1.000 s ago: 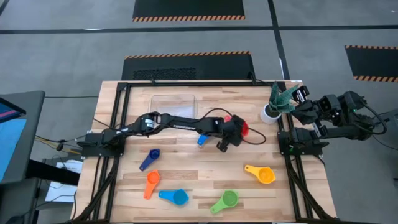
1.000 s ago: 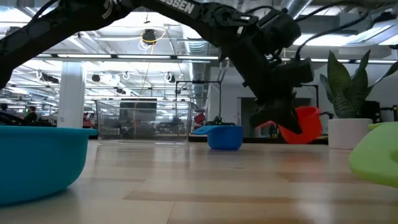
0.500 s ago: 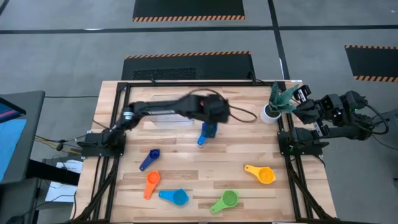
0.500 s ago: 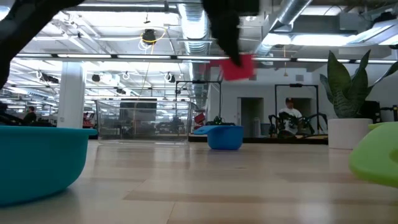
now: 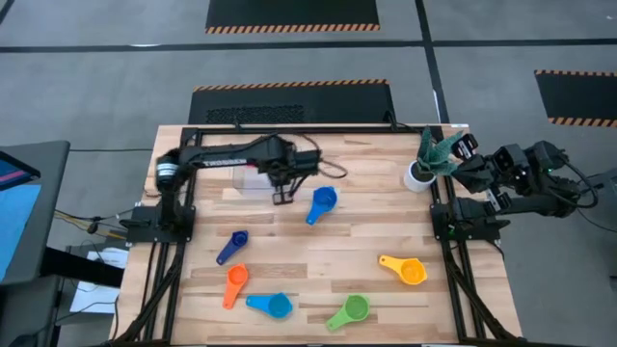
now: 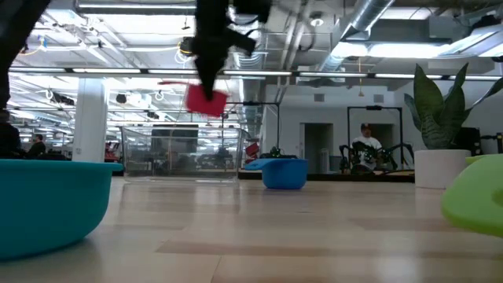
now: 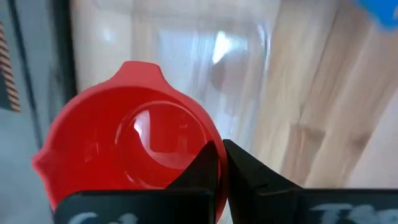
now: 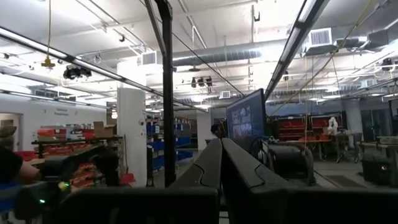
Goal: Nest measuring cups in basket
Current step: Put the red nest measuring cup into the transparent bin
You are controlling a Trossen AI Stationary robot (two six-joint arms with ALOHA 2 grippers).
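Note:
My left gripper is shut on the red cup and holds it in the air over the clear basket, whose see-through floor shows past the cup in the left wrist view. Six more cups lie on the table: blue, dark blue, orange, light blue, green and yellow. My right gripper is shut and waits off the table's right edge, near the plant pot. My left gripper has the red cup pinched between its two fingers at the bowl's side nearest the wrist; the fingers hide the exact spot, and the handle sticks out to the left in the low view. The fingers come from above. The cup hangs below them, tilted, lifted clear above the basket.
A white plant pot with a green plant stands at the table's far right corner. The loose cups are spread over the table's near half, and the blue cup lies just right of the basket. Black frame rails run along the table's left and right edges.
My left gripper has lifted the red cup off the table's centre-right and carried it up, then toward the table's left and far side, until it hangs over the basket. It has stayed shut on the cup. The blue cup, earlier partly under the arm, lies uncovered.

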